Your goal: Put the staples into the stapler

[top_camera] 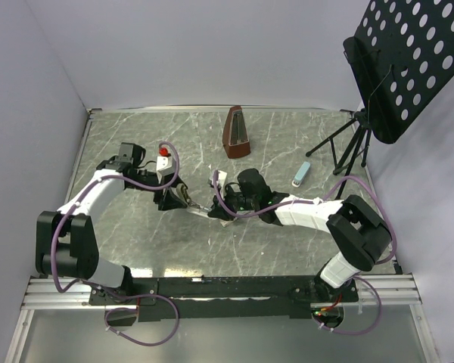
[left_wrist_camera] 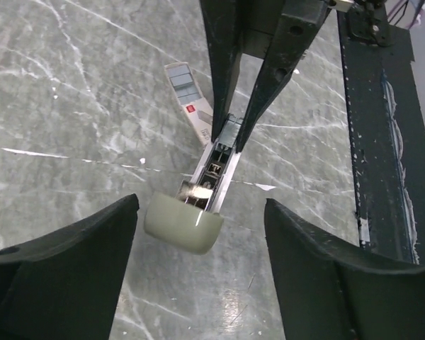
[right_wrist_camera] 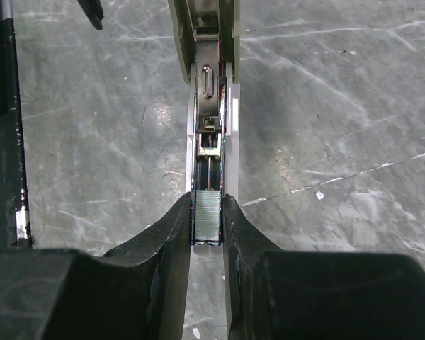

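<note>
One skewed push could jam the staples in the stapler pinched by the right gripper, while the left gripper gapes empty around it.

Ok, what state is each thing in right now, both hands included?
stapler: open, magazine channel exposed.
staple strip: seated in the channel.
staple box: on the table, open, grey staples showing.
left hand: open, straddling the stapler's cream end.
right hand: shut on the stapler.
metronome: upright.
</note>
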`<state>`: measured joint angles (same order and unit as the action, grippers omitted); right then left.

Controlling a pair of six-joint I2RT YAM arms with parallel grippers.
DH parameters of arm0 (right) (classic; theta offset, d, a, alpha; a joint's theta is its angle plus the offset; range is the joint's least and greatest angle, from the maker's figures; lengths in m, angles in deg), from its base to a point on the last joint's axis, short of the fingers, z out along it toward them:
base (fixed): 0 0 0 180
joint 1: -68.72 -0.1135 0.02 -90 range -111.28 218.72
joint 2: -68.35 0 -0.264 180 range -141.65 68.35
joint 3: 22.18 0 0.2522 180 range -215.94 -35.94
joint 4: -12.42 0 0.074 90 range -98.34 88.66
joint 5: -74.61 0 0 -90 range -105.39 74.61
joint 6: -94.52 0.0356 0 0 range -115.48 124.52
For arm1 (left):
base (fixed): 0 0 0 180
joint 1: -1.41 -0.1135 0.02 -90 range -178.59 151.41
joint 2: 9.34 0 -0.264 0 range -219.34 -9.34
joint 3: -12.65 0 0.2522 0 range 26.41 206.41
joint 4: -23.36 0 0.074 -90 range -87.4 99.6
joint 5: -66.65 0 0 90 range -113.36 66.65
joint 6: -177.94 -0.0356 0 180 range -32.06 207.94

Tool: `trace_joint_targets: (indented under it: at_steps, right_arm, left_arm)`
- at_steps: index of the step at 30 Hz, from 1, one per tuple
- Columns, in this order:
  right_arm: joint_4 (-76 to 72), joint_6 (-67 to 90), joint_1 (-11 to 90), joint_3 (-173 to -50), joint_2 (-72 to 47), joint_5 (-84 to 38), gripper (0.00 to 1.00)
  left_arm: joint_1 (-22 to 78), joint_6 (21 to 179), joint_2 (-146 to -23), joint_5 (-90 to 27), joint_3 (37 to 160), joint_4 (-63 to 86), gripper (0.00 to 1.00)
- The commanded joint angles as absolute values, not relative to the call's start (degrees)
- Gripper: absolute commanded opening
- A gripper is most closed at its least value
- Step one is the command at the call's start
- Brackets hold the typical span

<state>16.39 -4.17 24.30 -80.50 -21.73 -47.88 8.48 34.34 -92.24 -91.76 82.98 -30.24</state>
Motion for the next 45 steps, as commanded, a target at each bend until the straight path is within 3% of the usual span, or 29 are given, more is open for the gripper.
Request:
trace_joint_targets:
  at_steps: [1,4,5,8,11,15,27,34,45]
  right_arm:
    - [19.4,-5.5,24.0,-80.1,-18.5,-49.8,0.00]
    - [19.3,-5.6,23.9,-80.2,-18.6,-50.0,0.00]
    - [19.2,-5.6,24.0,-80.2,-18.6,-50.1,0.00]
    - [19.0,-5.7,23.8,-80.2,-18.8,-49.9,0.00]
    - [19.0,-6.2,23.5,-80.3,-19.1,-49.2,0.00]
    - [18.7,-6.7,22.8,-80.9,-19.9,-48.5,0.00]
    - [22.3,-6.9,21.5,-81.0,-23.9,-47.2,0.00]
    - [24.8,-8.4,21.5,-81.9,-28.1,-46.5,0.14]
    - [23.8,-10.8,21.5,-86.8,-36.4,-46.0,0.24]
  left_arm:
    - [9.1,29.3,-90.6,-95.4,85.0,-32.9,0.72]
    - [9.8,30.3,-90.0,-94.7,84.6,-32.2,0.53]
    - [10.1,30.7,-89.8,-94.3,84.5,-31.6,0.41]
    - [11.8,32.3,-89.2,-92.5,84.1,-31.1,0.21]
    - [14.5,35.8,-87.8,-88.9,82.1,-29.0,0.10]
    - [20.5,43.2,-85.2,-82.3,79.1,-23.6,0.07]
    - [32.9,59.9,-85.5,-64.9,72.6,-12.0,0.13]
    - [35.4,66.1,-80.8,-53.3,67.6,-3.2,0.10]
    - [35.9,63.9,-81.4,-45.0,68.1,-8.0,0.07]
